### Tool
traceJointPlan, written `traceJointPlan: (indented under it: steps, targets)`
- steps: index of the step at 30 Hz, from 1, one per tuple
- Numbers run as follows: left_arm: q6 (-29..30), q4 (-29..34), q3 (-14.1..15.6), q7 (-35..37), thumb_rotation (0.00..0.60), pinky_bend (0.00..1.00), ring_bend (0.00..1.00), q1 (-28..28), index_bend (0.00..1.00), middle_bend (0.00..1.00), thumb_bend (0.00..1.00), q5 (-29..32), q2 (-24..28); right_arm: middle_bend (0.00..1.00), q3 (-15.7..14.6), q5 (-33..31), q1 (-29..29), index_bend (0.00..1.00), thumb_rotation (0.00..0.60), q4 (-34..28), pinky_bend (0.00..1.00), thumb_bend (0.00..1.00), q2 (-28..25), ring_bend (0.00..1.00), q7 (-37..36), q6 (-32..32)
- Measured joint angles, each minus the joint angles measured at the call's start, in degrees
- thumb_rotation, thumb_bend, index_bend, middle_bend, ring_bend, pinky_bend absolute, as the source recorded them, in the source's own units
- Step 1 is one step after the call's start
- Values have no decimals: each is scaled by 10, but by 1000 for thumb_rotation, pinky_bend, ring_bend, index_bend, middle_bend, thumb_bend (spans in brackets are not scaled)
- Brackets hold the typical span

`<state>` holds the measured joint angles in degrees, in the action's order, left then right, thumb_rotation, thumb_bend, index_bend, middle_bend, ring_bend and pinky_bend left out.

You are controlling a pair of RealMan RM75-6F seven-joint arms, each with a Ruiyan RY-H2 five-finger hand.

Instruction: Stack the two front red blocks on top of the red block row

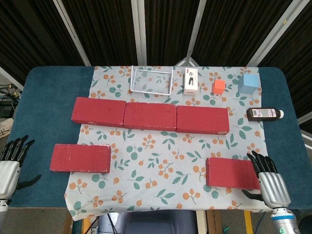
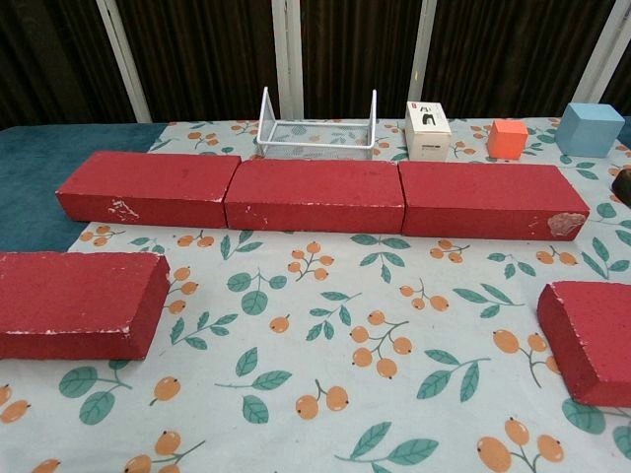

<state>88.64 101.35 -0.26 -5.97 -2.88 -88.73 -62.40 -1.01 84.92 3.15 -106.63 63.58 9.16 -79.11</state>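
Note:
Three red blocks form a row (image 1: 150, 116) (image 2: 315, 195) across the middle of the patterned cloth. In front lie two more: the front left red block (image 1: 80, 158) (image 2: 79, 303) and the front right red block (image 1: 231, 172) (image 2: 590, 338). My right hand (image 1: 270, 184) hovers at the right end of the front right block, fingers spread and overlapping its corner, holding nothing. Low at the left edge my left hand (image 1: 10, 168) is open, well left of the front left block. Neither hand shows in the chest view.
Behind the row stand a white wire rack (image 1: 152, 80), a small white box (image 1: 190, 81), an orange cube (image 1: 219, 87) and a light blue cube (image 1: 249, 83). A dark bottle (image 1: 264, 114) lies on its side at the right. The blue table (image 1: 46, 102) extends past the cloth.

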Motion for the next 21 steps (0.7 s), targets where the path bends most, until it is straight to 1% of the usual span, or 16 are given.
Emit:
traceJointPlan:
  steps: [5, 9, 15, 21]
  targets:
    - [5, -5, -5, 17, 600, 61, 0, 4, 102, 0, 0, 10, 5, 0, -5, -8, 7, 0, 600, -12, 0, 51, 8, 0, 28, 21]
    - [4, -8, -7, 25, 600, 61, 0, 5, 102, 0, 0, 12, 7, 0, -6, -26, 16, 0, 600, -18, 0, 50, 16, 0, 61, 41]
    - [7, -9, -9, 29, 600, 61, 0, 7, 102, 0, 0, 14, 9, 0, 4, -73, 37, 0, 600, -24, 0, 50, 33, 0, 111, 75]
    - [8, -9, -11, 25, 600, 61, 0, 8, 102, 0, 0, 16, 8, 0, 22, -121, 58, 0, 600, -25, 0, 50, 52, 0, 154, 94]
